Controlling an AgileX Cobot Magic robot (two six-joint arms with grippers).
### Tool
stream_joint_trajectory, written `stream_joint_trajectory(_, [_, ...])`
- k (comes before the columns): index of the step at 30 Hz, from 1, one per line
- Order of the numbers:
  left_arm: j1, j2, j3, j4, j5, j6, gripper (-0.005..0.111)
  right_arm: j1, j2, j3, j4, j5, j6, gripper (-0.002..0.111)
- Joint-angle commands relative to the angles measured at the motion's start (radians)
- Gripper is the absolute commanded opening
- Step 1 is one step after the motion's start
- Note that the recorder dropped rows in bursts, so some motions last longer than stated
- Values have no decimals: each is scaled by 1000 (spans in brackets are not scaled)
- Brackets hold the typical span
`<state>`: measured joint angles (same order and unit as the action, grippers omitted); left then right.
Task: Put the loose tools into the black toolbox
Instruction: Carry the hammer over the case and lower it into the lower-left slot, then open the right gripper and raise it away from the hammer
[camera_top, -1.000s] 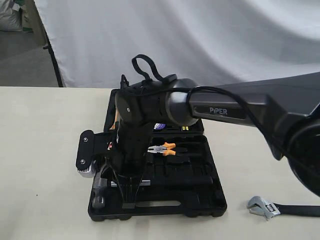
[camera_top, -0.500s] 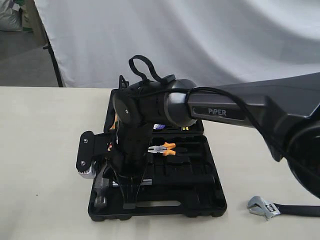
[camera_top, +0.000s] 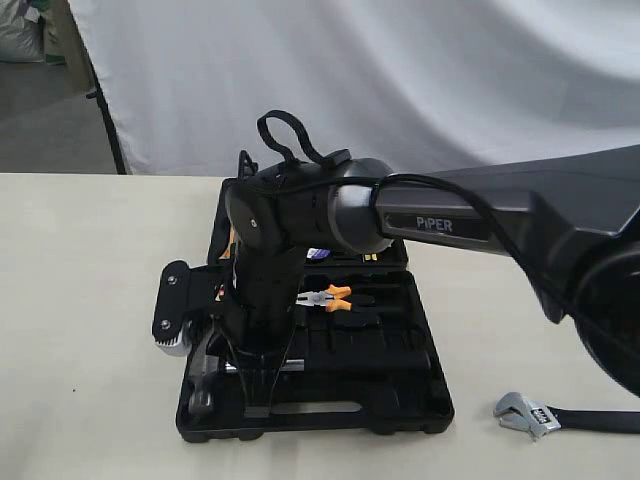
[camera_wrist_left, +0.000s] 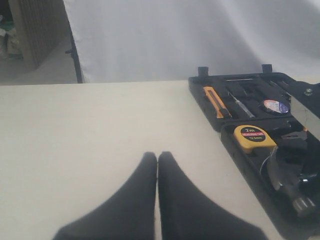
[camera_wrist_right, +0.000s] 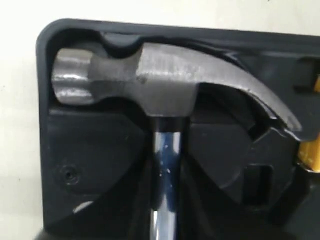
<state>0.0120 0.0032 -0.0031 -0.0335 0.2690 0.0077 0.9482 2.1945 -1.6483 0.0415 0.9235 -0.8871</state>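
Table (camera_top: 80, 300): pale top carrying everything. The left gripper (camera_wrist_left: 157, 159) hangs over a bare stretch, fingers pressed together on nothing.
Right arm (camera_top: 500, 215): reaches across above the box. Within the last second its wrist has leaned only slightly leftward and is otherwise unmoved.
Toolbox (camera_top: 400, 400): black, opened flat, moulded recesses facing up.
Hammer (camera_wrist_right: 165, 80): head lying in the shaped recess at the box's corner, lower left in the exterior view. Its position has barely altered, so it appears seated and probably ready for release.
Right gripper (camera_top: 257, 400): jaws narrowly parted, clamped either side of the hammer's bright shaft.
Wrench (camera_top: 525, 413): on the table to the right of the box, apart from it. It seems to be the one tool left to fetch.
Tape roll (camera_wrist_left: 276, 106): already in the box's far half.
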Motion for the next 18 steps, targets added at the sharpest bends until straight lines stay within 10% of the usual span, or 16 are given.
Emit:
stream_joint_trajectory(1, [-6, -3, 3, 4, 0, -8, 1, -4, 22, 9, -41, 31, 13, 0])
stream_joint_trajectory(5, [-6, -3, 3, 4, 0, -8, 1, -4, 22, 9, -41, 31, 20, 4])
stream_joint_trajectory(13, [-6, -3, 3, 0, 0, -8, 1, -4, 17, 9, -41, 41, 20, 57])
stream_joint_trajectory(18, [-6, -3, 3, 0, 0, -8, 1, -4, -44, 9, -41, 50, 20, 64])
